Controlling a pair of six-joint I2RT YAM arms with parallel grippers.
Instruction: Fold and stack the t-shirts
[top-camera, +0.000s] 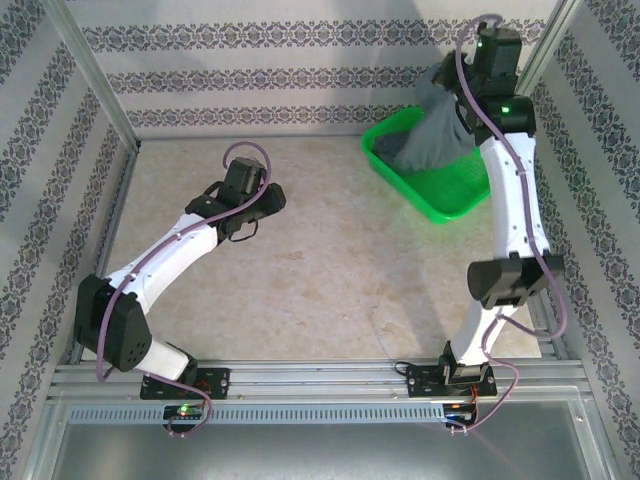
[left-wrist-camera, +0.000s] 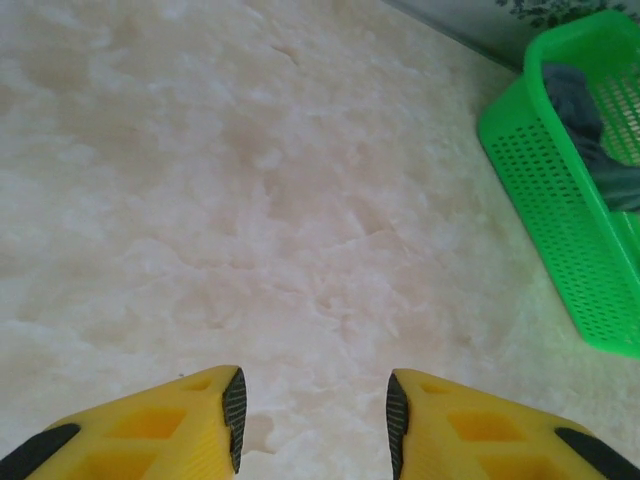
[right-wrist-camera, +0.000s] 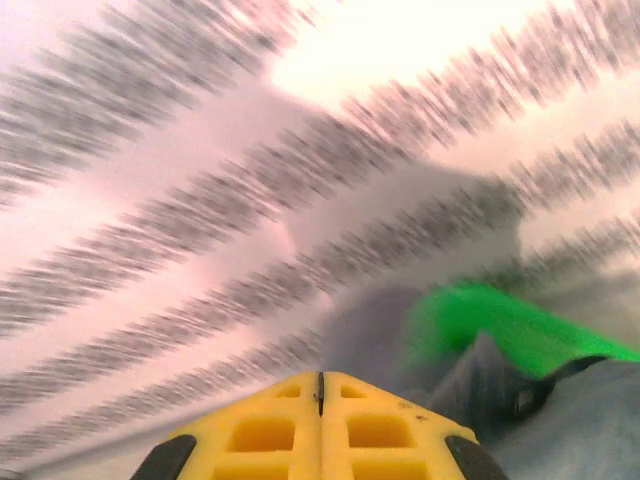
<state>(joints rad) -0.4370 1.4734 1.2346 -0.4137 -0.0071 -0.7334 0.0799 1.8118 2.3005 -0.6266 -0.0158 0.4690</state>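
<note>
**Well above the basket: a grey t-shirt hanging from closed jaws**

Nearest the arm bases, the left arm is reaching from the near left corner of the table (top-camera: 320, 280) toward its middle. The left gripper (left-wrist-camera: 315, 412) is hovering over bare marbled surface left of centre. Its yellow fingers (left-wrist-camera: 215, 425) are standing partly apart, with nothing between them and nothing touching them.

Farther out, the bright green mesh basket (top-camera: 440, 207) is sitting at the far right corner of the table, well apart from the left gripper. The dark slate-grey t-shirt (top-camera: 435, 135) is hanging in a bunched drape, its lower folds lying inside the basket and its upper part drawn up to a peak above the far rim.

At that peak the right gripper (right-wrist-camera: 320, 388) is holding the fabric. In the right wrist view its two fingers are pressing flat together with no gap showing, and grey cloth is trailing off beside them to the right. That view is streaked with blur.

Behind it all, the patterned back wall (top-camera: 300, 80) is closing off the far edge.
</note>
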